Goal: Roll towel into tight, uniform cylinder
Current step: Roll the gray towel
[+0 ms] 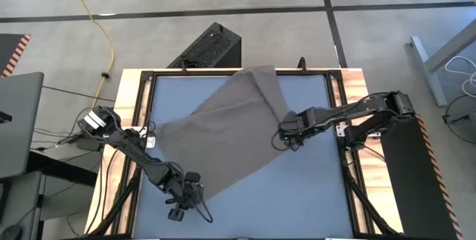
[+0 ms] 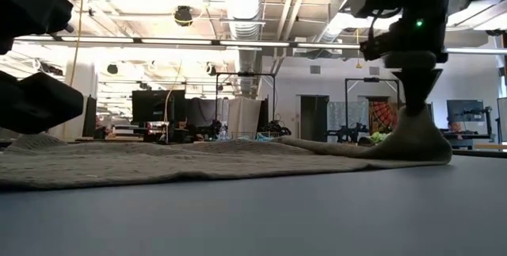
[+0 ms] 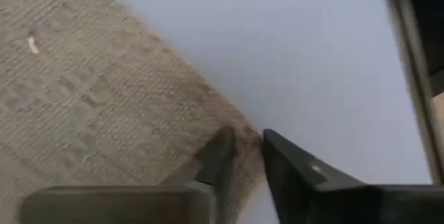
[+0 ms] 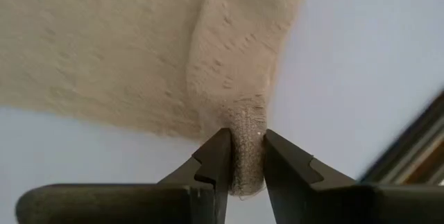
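Your right gripper [image 4: 246, 158] pinches a corner of the taupe grey-brown soft fabric towel [image 1: 223, 140]; your left gripper [image 3: 244, 156] is closing on the neighbouring corner. The towel lies flat between them, its long axis slanting across the blue-grey table [image 1: 312, 195].
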